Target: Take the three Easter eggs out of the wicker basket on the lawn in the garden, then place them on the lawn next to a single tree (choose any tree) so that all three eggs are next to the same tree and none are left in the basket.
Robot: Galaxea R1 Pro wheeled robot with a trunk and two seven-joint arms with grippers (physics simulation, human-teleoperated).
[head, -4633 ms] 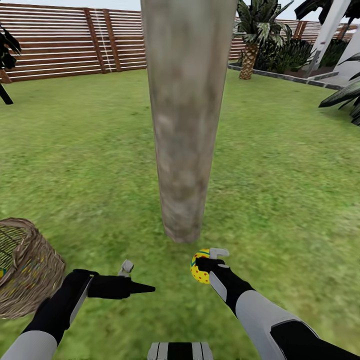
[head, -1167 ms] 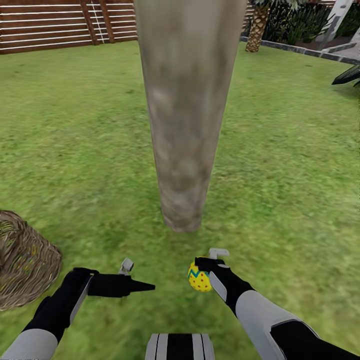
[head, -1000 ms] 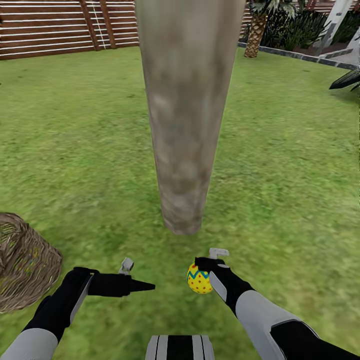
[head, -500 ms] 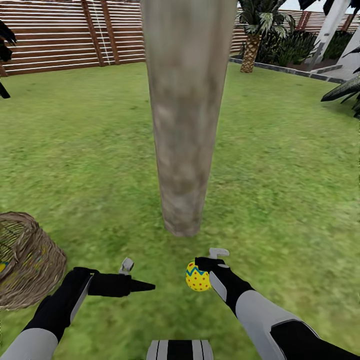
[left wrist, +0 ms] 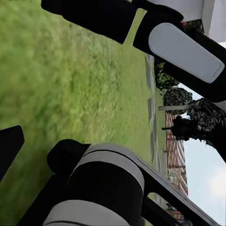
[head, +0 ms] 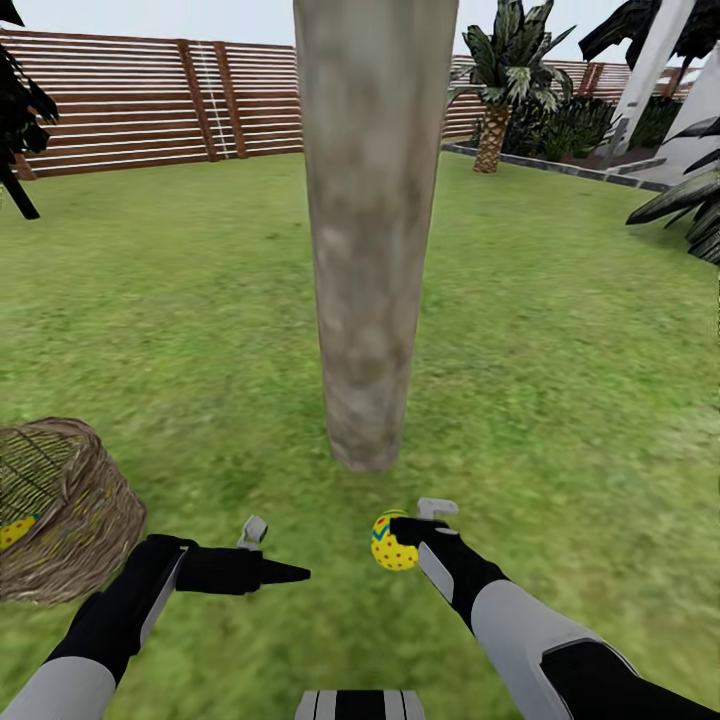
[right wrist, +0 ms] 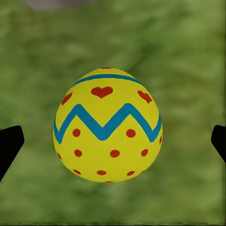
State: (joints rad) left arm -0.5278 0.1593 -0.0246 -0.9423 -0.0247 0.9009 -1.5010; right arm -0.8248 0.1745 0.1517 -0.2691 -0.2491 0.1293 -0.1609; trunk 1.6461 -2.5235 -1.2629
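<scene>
An Easter egg (right wrist: 108,125) is seen between the wide-open fingers of the right gripper (head: 408,524), untouched by them, just before the tree trunk (head: 370,300). The gripper should be withdrawn straight, so the egg is not nudged. The left gripper (head: 268,556) appears empty; its opening cannot be told. Another egg (head: 16,531) is seen in the wicker basket (head: 70,520).

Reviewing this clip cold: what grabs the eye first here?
The thick grey-brown tree trunk rising mid-lawn, straight ahead. Just before its base, a yellow egg with red dots and a blue zigzag sits by the open right claw. The brown wicker basket stands at far left.
</scene>
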